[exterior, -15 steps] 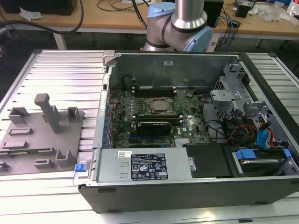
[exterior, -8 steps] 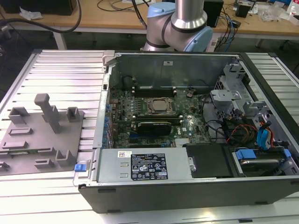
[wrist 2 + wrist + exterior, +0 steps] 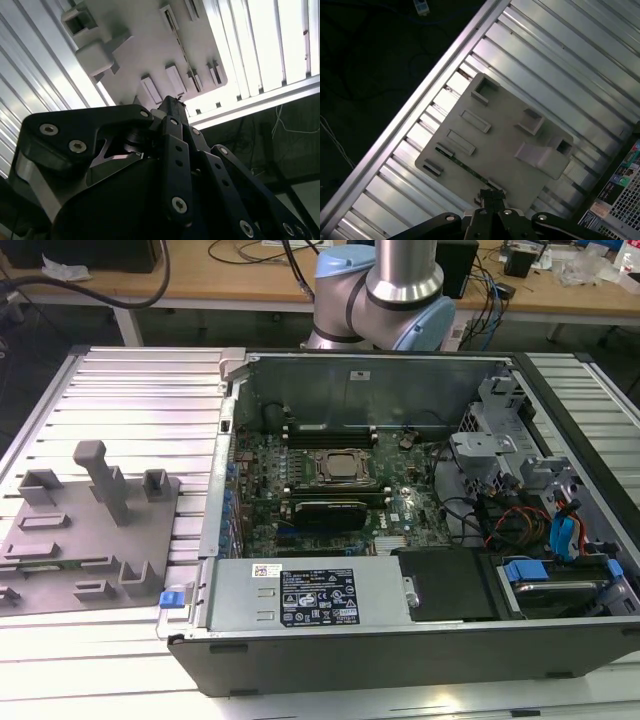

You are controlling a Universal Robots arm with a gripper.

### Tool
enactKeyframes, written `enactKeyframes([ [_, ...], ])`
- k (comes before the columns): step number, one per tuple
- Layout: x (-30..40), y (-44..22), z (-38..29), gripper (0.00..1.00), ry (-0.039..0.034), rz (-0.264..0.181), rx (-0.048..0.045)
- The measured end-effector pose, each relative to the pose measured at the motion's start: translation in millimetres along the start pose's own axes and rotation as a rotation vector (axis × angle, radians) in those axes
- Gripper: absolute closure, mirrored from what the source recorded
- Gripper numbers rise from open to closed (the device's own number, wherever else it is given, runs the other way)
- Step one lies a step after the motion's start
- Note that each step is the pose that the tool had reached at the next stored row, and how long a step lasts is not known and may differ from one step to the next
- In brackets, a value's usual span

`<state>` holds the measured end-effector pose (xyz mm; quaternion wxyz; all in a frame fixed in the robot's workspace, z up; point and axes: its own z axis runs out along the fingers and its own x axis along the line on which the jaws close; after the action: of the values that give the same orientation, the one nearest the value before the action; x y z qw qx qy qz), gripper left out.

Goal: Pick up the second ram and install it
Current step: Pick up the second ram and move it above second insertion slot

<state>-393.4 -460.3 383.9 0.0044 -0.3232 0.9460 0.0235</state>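
The second ram (image 3: 465, 167) is a thin green stick lying on edge in a slot of the grey holder tray (image 3: 505, 150). In the exterior view the second ram (image 3: 45, 562) shows as a green strip near the front of that tray (image 3: 60, 585), on the exterior view's left. My gripper (image 3: 490, 194) hangs well above the tray's edge, apart from the stick, with its dark fingers closed together and nothing between them. In the second wrist view the gripper (image 3: 173, 101) tapers to a point over the tray (image 3: 140, 45).
An open computer case (image 3: 400, 640) lies to the exterior view's right of the tray. Inside it sit the motherboard, its CPU socket (image 3: 338, 468) and black memory slots (image 3: 330, 428). The arm's base (image 3: 385, 295) stands behind the case. A ribbed metal table (image 3: 140, 390) carries everything.
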Motion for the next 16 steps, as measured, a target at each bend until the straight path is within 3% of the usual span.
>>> enactKeyframes([
  [16, 0.0, 0.0, 0.0, 0.89, 0.0042, -0.098, -0.0023],
])
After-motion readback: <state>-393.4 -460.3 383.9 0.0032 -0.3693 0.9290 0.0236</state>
